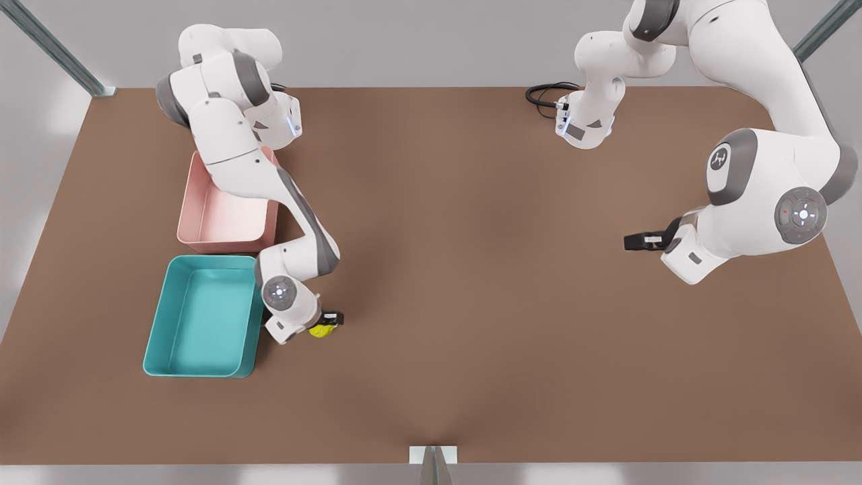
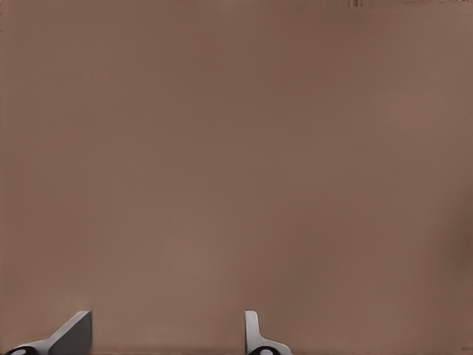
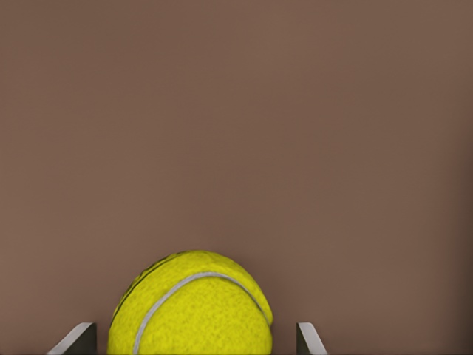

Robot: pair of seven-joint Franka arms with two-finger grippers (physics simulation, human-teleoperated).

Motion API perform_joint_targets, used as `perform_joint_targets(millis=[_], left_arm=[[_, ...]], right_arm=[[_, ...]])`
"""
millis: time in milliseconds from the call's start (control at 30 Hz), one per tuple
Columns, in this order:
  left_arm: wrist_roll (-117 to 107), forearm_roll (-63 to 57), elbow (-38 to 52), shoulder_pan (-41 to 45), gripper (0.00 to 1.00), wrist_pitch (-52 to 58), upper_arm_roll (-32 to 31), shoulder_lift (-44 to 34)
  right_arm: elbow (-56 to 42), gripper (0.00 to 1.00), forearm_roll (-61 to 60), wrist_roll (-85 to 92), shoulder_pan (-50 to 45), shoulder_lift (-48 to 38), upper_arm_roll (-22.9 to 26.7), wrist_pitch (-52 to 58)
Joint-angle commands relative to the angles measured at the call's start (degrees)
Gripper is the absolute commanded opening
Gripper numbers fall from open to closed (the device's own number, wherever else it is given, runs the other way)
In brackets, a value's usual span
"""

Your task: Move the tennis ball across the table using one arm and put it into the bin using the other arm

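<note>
The yellow-green tennis ball [image 1: 318, 330] rests on the brown table [image 1: 471, 269], just off the front view's right side of the teal bin [image 1: 202, 316]. My right gripper [image 1: 330, 320] is down over the ball at the front view's left. In the right wrist view the ball [image 3: 192, 310] sits between the two fingertips [image 3: 83, 336], with a small gap on each side, so this gripper [image 3: 196, 339] is open. My left gripper [image 1: 629, 241] waits at the front view's right, open and holding nothing, with bare tabletop below it [image 2: 166, 334].
A pink tray [image 1: 225, 219] stands directly behind the teal bin, partly covered by the right arm. A black cable [image 1: 545, 93] lies near the left arm's base at the back. The table's front edge has a small bracket [image 1: 433, 456].
</note>
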State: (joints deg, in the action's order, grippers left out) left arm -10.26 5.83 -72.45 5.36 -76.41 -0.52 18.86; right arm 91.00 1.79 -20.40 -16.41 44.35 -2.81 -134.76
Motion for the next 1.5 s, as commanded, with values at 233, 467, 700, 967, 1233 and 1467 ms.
perform_joint_targets(millis=[233,467,700,967,1233,1467], left_arm=[[-7.0,0.0,0.0,0.0,1.0,0.1,0.0,0.0],[-7.0,0.0,0.0,-0.1,1.0,0.0,0.0,0.0],[-7.0,0.0,0.0,-0.1,1.0,-0.1,0.0,0.7],[-7.0,0.0,0.1,-0.1,1.0,-0.1,0.0,0.6],[-7.0,0.0,0.1,0.0,1.0,-0.1,0.0,0.6],[-7.0,0.0,0.1,0.0,1.0,-0.1,-0.1,0.6]], right_arm=[[0.0,1.0,0.1,-5.5,-0.7,2.0,0.0,-2.2],[-0.1,0.93,0.1,-5.4,-0.6,1.9,0.0,-2.3],[-0.3,0.57,0.0,-5.4,-0.5,1.7,0.0,-2.3],[-0.5,0.57,0.2,-4.7,-0.5,-2.7,-0.4,-1.1],[-2.0,0.58,0.8,31.7,1.4,-11.2,11.1,11.3],[-2.0,0.7,-0.6,39.7,3.1,-8.7,18.1,12.7]])
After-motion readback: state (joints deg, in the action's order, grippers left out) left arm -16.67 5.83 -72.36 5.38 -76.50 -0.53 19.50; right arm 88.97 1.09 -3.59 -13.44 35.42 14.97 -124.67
